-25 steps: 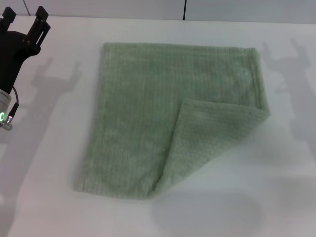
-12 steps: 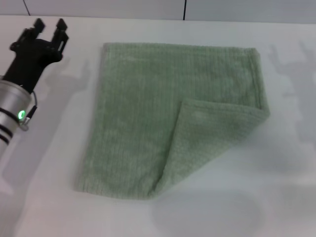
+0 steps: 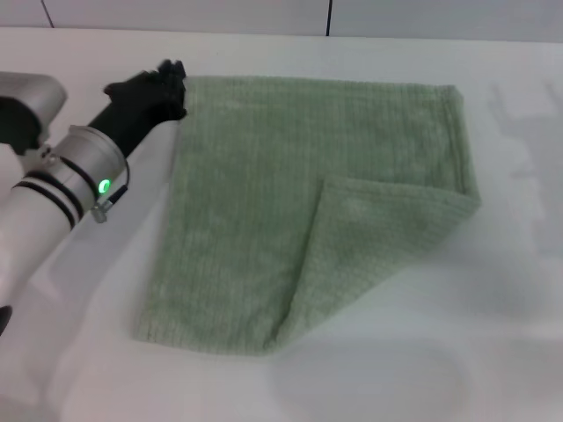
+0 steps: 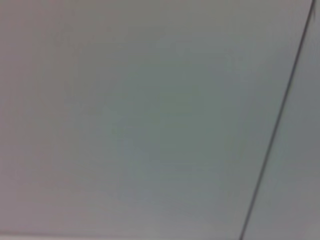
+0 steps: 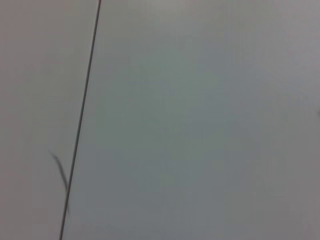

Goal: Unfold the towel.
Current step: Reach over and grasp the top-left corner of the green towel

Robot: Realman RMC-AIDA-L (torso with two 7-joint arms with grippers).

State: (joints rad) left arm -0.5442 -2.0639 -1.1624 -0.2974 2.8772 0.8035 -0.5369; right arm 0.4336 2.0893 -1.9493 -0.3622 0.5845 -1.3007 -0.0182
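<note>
The pale sage-green towel (image 3: 255,202) lies flat on the white table in the head view. Its near right corner is folded over onto the cloth as a triangular flap (image 3: 369,251). My left gripper (image 3: 167,79) is black and sits at the towel's far left corner, right beside its edge. The left arm reaches in from the left. My right gripper is out of view; only its shadow falls on the table at the right. Both wrist views show only a plain grey surface with a dark seam.
The white table (image 3: 493,334) surrounds the towel on all sides. A wall with a dark vertical seam (image 3: 329,18) runs along the table's far edge. The left arm's silver forearm (image 3: 53,202) lies over the table's left side.
My left arm has swung in from the far left, bringing the gripper to the towel's far left corner. The towel has not moved. The shadows at the right have shifted.
</note>
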